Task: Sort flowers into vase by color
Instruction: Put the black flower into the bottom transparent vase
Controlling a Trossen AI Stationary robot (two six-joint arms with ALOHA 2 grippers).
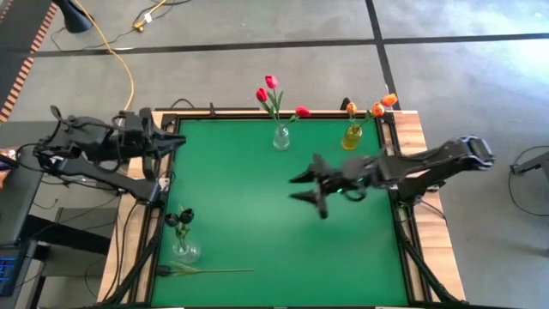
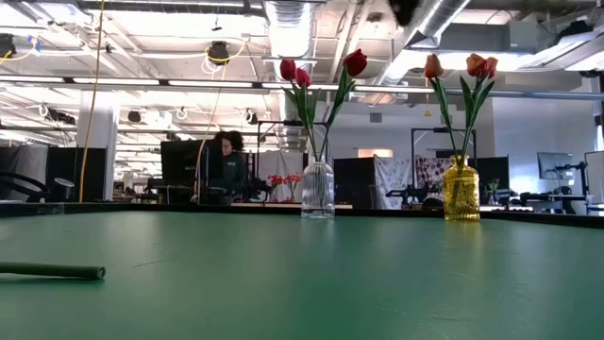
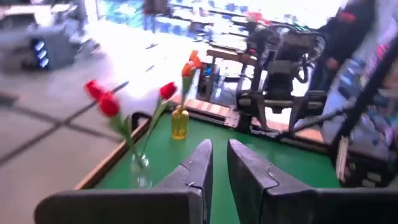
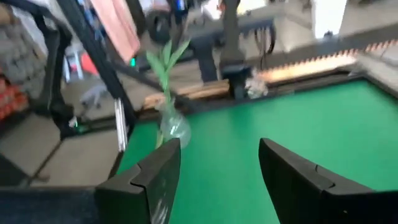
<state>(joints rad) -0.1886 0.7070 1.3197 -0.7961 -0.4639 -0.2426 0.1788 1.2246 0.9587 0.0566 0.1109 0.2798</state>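
Tulips stand sorted across the green desk [image 1: 257, 215]: three red flowers [image 1: 271, 91] in a clear glass vase [image 1: 281, 137] at the far edge, and orange flowers [image 1: 377, 106] in a yellow vase [image 1: 352, 136] just beside it to the right. Near the left front corner a second clear vase [image 1: 185, 249] holds dark-headed flowers [image 1: 178, 219], and one loose flower [image 1: 202, 271] lies flat on the desk just in front of it — its stem end shows in the low view too. The right gripper [image 1: 310, 190] hovers over the middle of the desk with its fingers [image 4: 155, 177] spread wide apart, empty. The left gripper [image 3: 219, 165] sits back over the desk's left edge, its fingers [image 3: 199, 165] nearly together — holding nothing. A person [image 2: 226, 161] sits in the room beyond.
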